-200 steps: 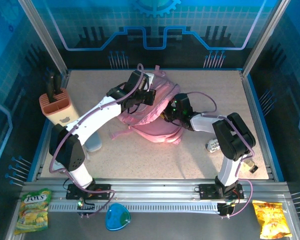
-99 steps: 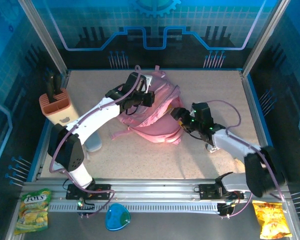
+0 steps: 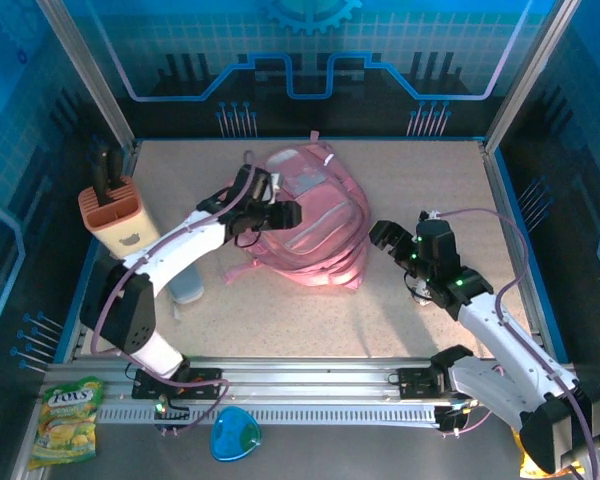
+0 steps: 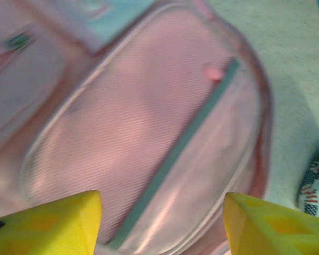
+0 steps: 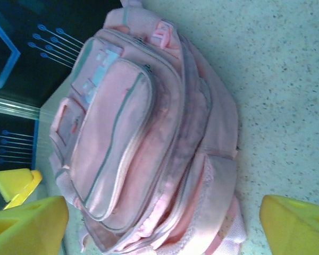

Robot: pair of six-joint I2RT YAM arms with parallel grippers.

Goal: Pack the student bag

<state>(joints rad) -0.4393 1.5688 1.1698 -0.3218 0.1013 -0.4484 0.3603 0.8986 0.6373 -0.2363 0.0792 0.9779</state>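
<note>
While it lies front-up on the desk, the student bag runs lengthwise far to near, top end toward the far side. The left pincer, spread, hangs over its front pocket; the right pincer, also spread, has drawn back clear to the right, and the bag lies flatter than before.

Speckled beige tabletop inside blue circuit-patterned walls with 2 slanted aluminium posts

The speckled beige tabletop carried a large soft pink fabric backpack in its middle, a peach plastic holder at its left edge, and a pale blue flat object near it.
</note>
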